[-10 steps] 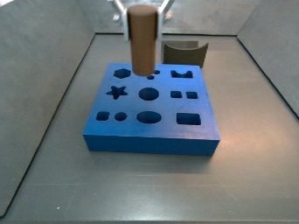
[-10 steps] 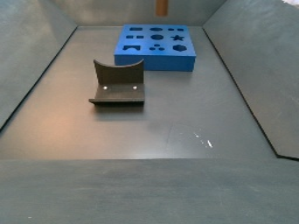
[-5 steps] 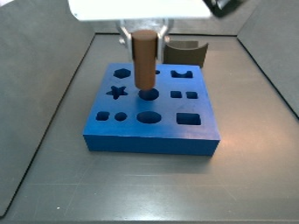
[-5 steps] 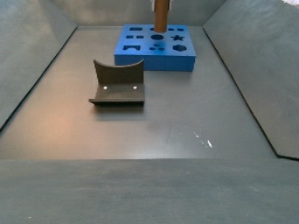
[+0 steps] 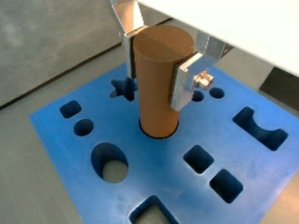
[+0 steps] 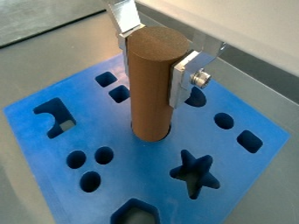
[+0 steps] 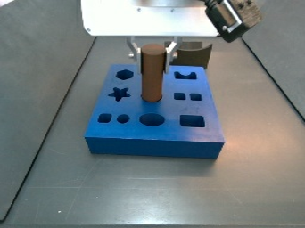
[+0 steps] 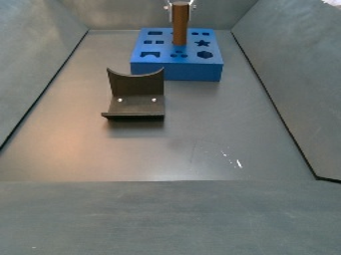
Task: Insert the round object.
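My gripper (image 5: 156, 63) is shut on the round object (image 5: 159, 83), a tall brown cylinder peg held upright. The peg's lower end sits in the round centre hole of the blue block (image 5: 70, 144). The same shows in the wrist view with the star hole: the gripper (image 6: 155, 63) clamps the peg (image 6: 149, 87) over the block (image 6: 246, 175). In both side views the peg (image 7: 152, 73) (image 8: 178, 26) stands upright on the blue block (image 7: 155, 134) (image 8: 186, 66), with the gripper (image 7: 155, 50) at its top.
The dark fixture with a curved notch (image 8: 135, 95) stands on the grey floor apart from the block; it also shows behind the block (image 7: 191, 53). Grey walls ring the floor. The block has several other shaped holes, among them a star (image 6: 194, 171).
The gripper has come down with the peg. Its lower end, above the block a second ago, now sits in the centre round hole.
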You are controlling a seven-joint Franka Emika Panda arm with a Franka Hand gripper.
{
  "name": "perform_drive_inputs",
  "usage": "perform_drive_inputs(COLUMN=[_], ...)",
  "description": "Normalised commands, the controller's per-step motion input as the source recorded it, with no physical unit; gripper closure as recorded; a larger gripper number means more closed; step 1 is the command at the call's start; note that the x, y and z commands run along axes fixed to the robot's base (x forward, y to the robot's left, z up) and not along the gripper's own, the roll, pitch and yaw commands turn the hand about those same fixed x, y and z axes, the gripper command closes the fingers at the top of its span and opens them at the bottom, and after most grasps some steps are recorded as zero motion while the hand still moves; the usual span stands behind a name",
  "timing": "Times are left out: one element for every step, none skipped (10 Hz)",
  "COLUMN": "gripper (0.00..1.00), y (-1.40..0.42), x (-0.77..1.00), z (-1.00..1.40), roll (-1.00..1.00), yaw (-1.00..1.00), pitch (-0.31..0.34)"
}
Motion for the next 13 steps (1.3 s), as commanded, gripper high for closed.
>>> perform_drive_inputs(gripper=[1.00,1.00,1.00,1.00,1.00,1.00,1.00,1.00,1.00,1.00,1.00,1.00,1.00], y=[-0.09,-0.12,-0.13,-0.18,-0.19,-0.17,-0.17,-0.18,-0.07,0.00,0.00,0.00,0.00], x=[0.00,0.01,0.02,0.03,0.05,0.04,0.04,0.04,0.00,0.00,0.00,0.00,0.00], z=[-0.25,-0.40,-0.70,-0.69,-0.62,-0.58,-0.59,-0.61,-0.79,-0.91,-0.67,0.00,0.00], roll=[0.02,0.10,0.25,0.27,0.31,0.33,0.32,0.30,0.17,0.08,0.00,0.03,0.00], yaw=[0.00,0.00,0.00,0.00,0.00,0.01,0.02,0.04,0.02,0.00,0.03,0.00,0.00], pitch=[-0.083,-0.047,-0.123,-0.131,-0.120,-0.113,-0.127,-0.141,-0.154,-0.156,-0.159,0.000,0.000])
